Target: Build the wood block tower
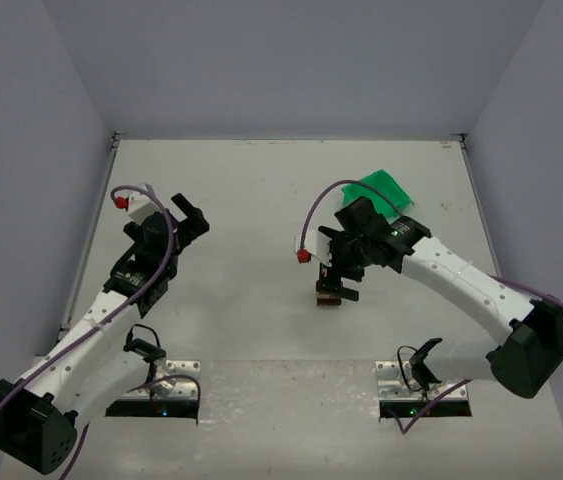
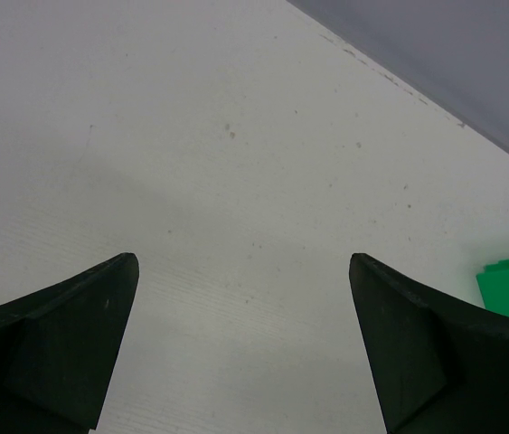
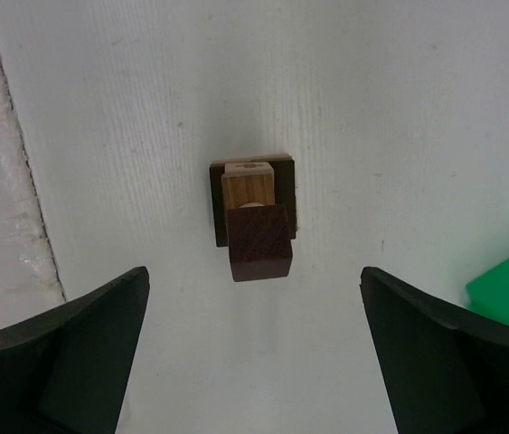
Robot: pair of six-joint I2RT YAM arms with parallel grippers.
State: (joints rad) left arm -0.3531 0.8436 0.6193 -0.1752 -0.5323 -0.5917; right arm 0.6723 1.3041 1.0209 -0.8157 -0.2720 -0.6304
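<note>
My right gripper, the nearer one, hangs released with jaws wide, the wood block tower upright and centred directly beneath them.

White worktop, faint specks and small marks. Wood block tower stands approx mid-worktop, its flat dark brown bottom piece directly on the surface. Green bin sits on the worktop behind and right of the tower, near but apart.
</note>
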